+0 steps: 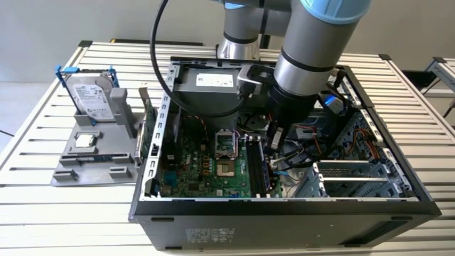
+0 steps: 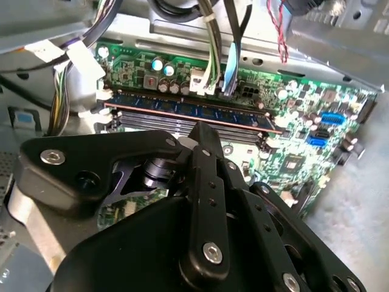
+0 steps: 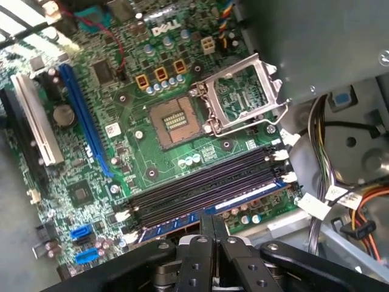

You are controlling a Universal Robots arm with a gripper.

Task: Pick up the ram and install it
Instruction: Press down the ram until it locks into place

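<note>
Blue-green, the ram sat in a motherboard slot, at twelve o'clock from the gripper. Its fingers were closed together on nothing. The seating step seemed underway, calling for even downward pressure.

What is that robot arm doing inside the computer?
The robot arm has reached down into an open computer case on a slatted table. Its gripper is right over the ram, a long thin stick that stands in one of the memory slots on the green motherboard. The fingers are together over the stick's top edge, as if pressing it in. Next to the case, a grey tray holds a hard drive and other spare parts.
</note>
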